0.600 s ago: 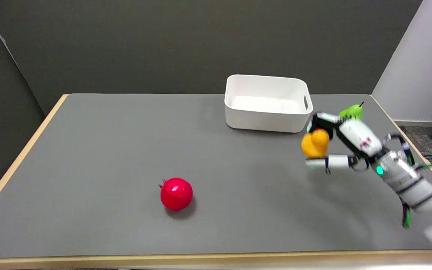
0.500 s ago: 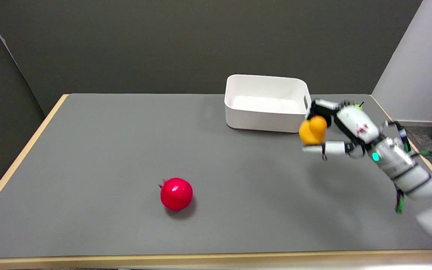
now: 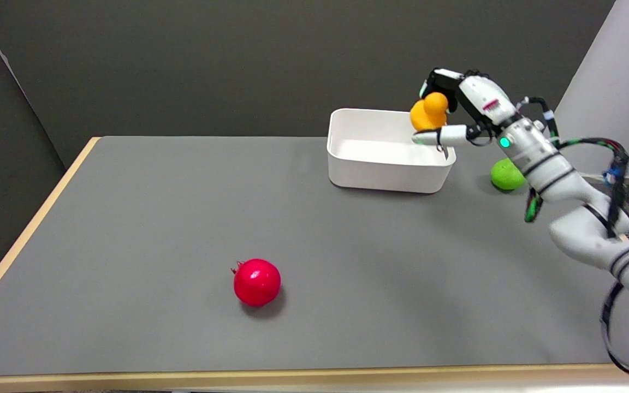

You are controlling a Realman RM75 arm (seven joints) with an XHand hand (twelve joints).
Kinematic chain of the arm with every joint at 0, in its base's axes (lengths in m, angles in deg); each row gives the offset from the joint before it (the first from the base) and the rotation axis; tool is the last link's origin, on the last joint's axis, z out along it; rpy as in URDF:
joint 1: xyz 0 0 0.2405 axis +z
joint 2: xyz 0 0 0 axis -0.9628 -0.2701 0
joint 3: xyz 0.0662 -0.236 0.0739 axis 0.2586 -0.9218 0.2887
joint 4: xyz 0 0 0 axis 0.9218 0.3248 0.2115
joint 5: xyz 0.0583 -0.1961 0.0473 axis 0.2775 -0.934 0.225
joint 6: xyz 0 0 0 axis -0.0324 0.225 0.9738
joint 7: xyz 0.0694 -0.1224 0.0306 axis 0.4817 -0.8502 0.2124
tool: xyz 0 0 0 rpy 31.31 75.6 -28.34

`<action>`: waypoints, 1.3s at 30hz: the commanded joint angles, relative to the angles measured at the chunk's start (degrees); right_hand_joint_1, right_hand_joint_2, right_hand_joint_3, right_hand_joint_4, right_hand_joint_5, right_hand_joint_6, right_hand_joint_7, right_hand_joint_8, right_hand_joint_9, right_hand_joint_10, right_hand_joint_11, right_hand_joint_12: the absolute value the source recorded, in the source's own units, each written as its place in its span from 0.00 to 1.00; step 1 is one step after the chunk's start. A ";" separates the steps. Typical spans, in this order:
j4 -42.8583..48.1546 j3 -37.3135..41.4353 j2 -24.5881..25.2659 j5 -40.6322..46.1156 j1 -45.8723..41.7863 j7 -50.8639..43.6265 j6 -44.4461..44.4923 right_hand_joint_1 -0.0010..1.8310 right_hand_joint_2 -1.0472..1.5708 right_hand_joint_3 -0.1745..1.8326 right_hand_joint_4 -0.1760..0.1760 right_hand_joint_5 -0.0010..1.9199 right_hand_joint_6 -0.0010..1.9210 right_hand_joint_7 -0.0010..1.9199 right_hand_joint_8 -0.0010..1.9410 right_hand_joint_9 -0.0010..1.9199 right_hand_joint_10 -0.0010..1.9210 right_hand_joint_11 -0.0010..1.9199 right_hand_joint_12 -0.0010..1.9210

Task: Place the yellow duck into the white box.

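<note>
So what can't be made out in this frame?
All in the head view:
- Yellow duck: far side covered by the robot hand.
- White box: right corner hidden by the thumb.
- Green fruit: partly behind the forearm.
- Right arm: cut off at the lower right edge.

Yellow-orange duck (image 3: 428,112), white box (image 3: 388,169), red fruit (image 3: 256,282), green fruit (image 3: 505,175), grey table (image 3: 129,229), black-and-white hand (image 3: 464,106)

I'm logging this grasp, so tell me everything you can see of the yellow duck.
The yellow duck is a small orange-yellow toy, smooth and rubbery-looking, with a round head above a fuller body. It is upright, held in the air by the right hand, with fingers over its head and one beneath its body. In the picture it sits over the right rear corner of the white box, not yet inside.
</note>
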 commanded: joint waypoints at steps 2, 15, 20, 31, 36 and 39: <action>-34.97 -21.28 8.98 -0.04 32.28 0.48 -12.21 0.74 0.83 0.19 0.00 0.31 0.75 0.44 0.66 0.40 0.80 0.38 0.90; -36.64 -20.64 9.30 3.46 27.77 1.81 -12.47 0.63 0.88 0.12 0.24 0.28 0.80 0.43 0.68 0.40 0.67 0.21 1.00; -28.76 -17.97 7.18 4.49 23.77 2.00 -12.63 0.32 0.63 0.57 0.60 0.09 0.21 0.13 0.20 0.09 0.38 0.06 0.65; -14.29 -12.87 4.70 5.86 18.01 2.00 -12.63 0.27 0.62 0.51 0.57 0.07 0.18 0.05 0.13 0.00 0.29 0.00 0.57; -11.75 -6.76 3.90 22.98 11.77 2.00 -6.85 0.24 0.62 0.53 0.57 0.06 0.19 0.04 0.14 0.00 0.27 0.00 0.56; -9.89 -3.30 3.54 36.97 6.50 2.00 -0.06 0.28 0.62 0.58 0.56 0.04 0.23 0.02 0.17 0.00 0.22 0.01 0.49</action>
